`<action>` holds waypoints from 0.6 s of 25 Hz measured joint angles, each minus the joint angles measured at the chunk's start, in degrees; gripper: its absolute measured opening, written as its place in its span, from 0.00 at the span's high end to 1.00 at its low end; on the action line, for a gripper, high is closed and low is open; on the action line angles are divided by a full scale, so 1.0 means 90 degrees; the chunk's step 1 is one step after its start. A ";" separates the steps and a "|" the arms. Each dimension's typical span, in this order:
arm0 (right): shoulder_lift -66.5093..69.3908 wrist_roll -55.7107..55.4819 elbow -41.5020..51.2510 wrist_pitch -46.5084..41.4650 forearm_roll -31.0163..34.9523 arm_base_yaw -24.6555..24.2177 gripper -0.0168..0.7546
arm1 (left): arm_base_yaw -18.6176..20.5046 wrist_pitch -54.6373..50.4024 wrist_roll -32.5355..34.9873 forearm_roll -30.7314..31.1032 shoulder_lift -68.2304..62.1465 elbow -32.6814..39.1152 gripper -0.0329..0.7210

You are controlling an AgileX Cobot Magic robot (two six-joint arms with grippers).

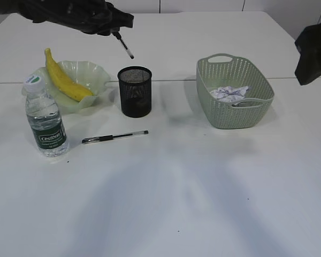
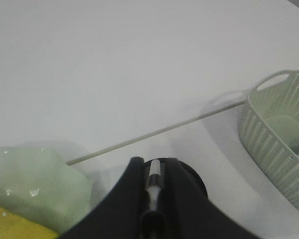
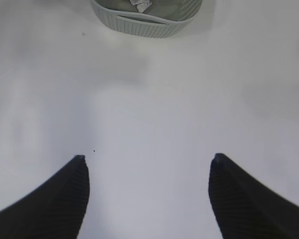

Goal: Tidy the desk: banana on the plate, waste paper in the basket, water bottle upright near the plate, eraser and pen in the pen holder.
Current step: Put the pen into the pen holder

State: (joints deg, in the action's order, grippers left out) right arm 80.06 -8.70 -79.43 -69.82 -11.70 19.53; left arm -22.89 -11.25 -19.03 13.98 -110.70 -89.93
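Left gripper (image 1: 116, 33): raised over the back of the table, above and just left of the pen holder; jaws drawn narrow and clamped on a pen.
Held pen (image 1: 124, 46): gripped at its upper end, tilted, tip pointed down toward the holder's mouth, not yet inside. In the left wrist view it is seen pinched between the two black fingers (image 2: 124, 199), with the holder's rim directly beyond.
Pen holder (image 1: 135, 91): black mesh cup, upright, between plate and basket.
Second pen (image 1: 115, 137): laid flat on the table in front of the holder, apart from it.
Plate (image 1: 91, 75): pale green, scalloped, left of the holder.
Banana (image 1: 64, 77): rested on the plate, stem end over the rear rim.
Water bottle (image 1: 45, 119): stood upright, capped, just in front of the plate.
Basket (image 1: 235, 91): green, perforated, on the right.
Waste paper (image 1: 229, 93): crumpled, seen inside the basket.
Right gripper (image 3: 148, 172): held wide apart over bare table (image 3: 149, 99), nothing between the fingers; basket near the top of its view.
Eraser: cannot be made out.
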 joint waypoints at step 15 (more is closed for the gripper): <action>-0.0004 0.0000 0.0000 0.0014 0.0000 0.0000 0.26 | 0.0000 -0.0293 0.0000 0.0010 -0.0610 -0.0264 0.88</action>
State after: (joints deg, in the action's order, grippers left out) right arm 80.02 -8.70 -79.43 -69.70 -11.70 19.53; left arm -22.89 -13.89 -19.03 14.06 -116.19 -92.31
